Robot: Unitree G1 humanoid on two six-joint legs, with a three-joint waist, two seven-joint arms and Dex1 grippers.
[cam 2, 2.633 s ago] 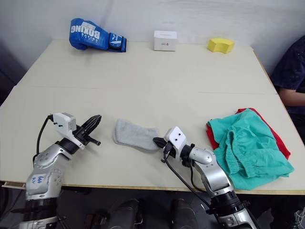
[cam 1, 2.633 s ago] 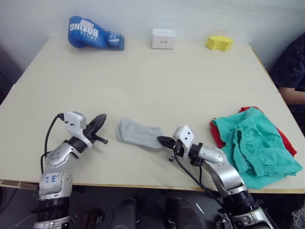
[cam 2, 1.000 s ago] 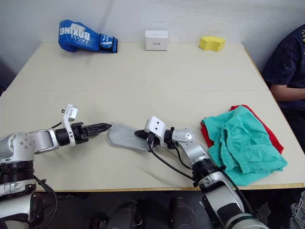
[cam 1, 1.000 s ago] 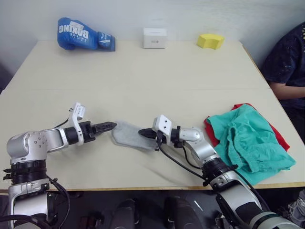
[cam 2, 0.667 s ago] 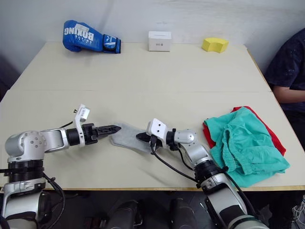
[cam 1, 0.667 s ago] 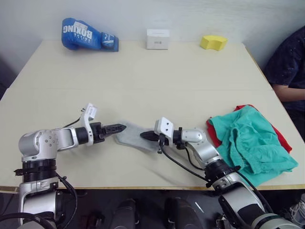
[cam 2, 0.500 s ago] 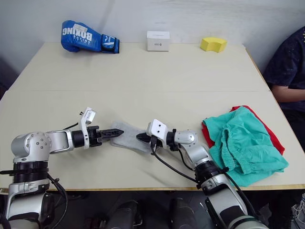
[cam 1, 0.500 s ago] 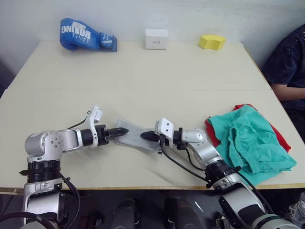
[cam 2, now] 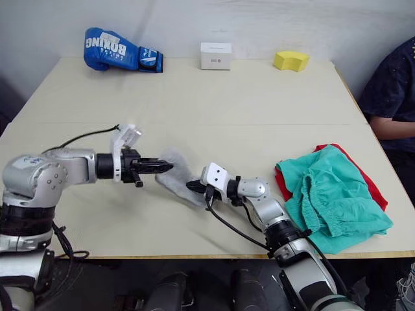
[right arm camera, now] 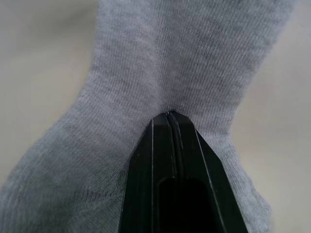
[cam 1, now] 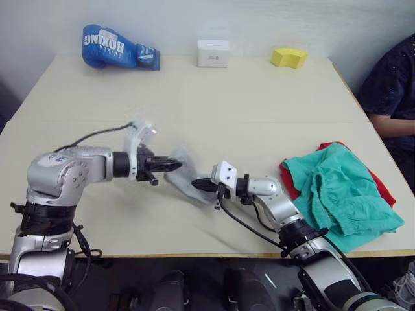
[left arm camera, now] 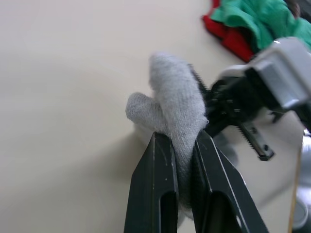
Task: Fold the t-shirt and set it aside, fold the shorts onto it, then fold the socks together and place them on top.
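L gripper (cam 1: 174, 164) pinches the small light grey knit socks (cam 1: 183, 179); R gripper (cam 1: 198, 185), closed, pins their 4 o'clock end. You fold w/ L toward 4 o'clock, keeping edges aligned.

A robot test room or lab: a plain beige counter (cam 1: 259, 116) against a bare white wall, with unrelated props along its far edge, a blue boxing glove (cam 1: 120, 46), a small white box (cam 1: 213, 52), a yellow block (cam 1: 289, 57).

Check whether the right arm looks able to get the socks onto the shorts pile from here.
Probably yes: the right gripper presses the socks, and only bare table separates it from the shorts. But the left gripper grips the socks' other end.
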